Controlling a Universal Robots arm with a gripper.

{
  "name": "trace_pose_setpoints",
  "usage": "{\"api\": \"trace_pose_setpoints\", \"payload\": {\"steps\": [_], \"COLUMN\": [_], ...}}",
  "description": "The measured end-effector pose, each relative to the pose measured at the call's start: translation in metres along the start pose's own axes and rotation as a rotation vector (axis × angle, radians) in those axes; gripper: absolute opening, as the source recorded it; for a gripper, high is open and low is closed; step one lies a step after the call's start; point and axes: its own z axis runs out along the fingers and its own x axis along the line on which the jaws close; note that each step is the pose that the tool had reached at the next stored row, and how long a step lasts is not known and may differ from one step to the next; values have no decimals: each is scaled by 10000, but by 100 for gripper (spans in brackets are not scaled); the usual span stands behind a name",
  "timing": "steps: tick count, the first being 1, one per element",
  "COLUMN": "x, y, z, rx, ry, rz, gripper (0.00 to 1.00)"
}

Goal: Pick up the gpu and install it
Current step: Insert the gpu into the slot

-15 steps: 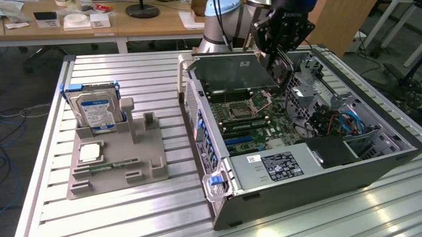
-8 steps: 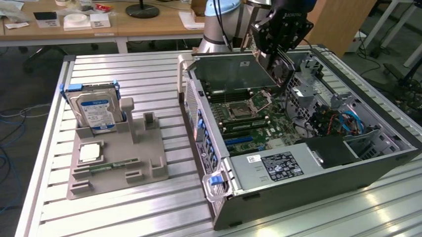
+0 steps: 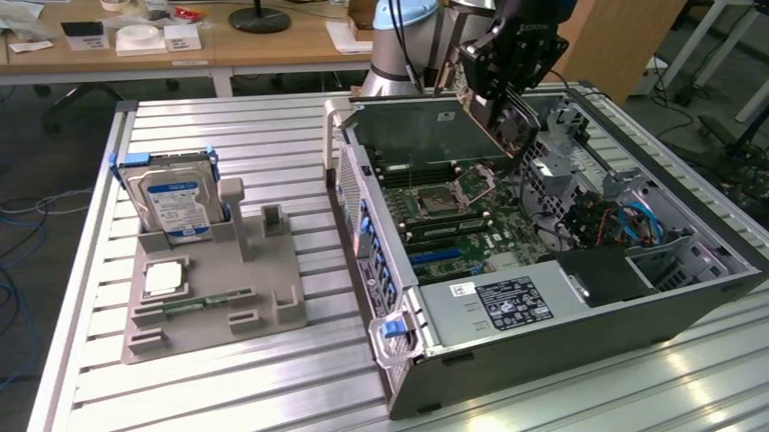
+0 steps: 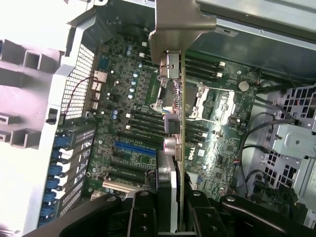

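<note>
My gripper (image 3: 511,67) is shut on the gpu (image 3: 505,121) and holds it above the motherboard (image 3: 463,211) inside the open computer case (image 3: 577,337). In the wrist view the gpu (image 4: 180,123) is seen edge-on as a thin green board, with its metal end bracket (image 4: 180,24) at the end away from the gripper. My gripper (image 4: 175,215) clamps the card's near end between its dark fingers (image 4: 143,215). The card hangs clear of the board, over the CPU socket (image 4: 190,101) and beside the blue slot (image 4: 134,148).
A grey fixture (image 3: 216,301) on the slatted aluminium table (image 3: 240,387) carries a hard drive (image 3: 178,205), a CPU (image 3: 165,277) and a memory stick (image 3: 204,302). Inside the case are a power supply (image 3: 517,304), cables (image 3: 625,225) and drive bays. Desks stand behind.
</note>
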Motion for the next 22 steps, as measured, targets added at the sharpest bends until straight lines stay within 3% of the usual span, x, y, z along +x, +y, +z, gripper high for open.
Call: {"api": "trace_pose_setpoints", "payload": {"steps": [22], "x": [0], "y": [-1], "z": [3], "rx": [10], "ry": [8], "rz": [-1755], "gripper": [28]}}
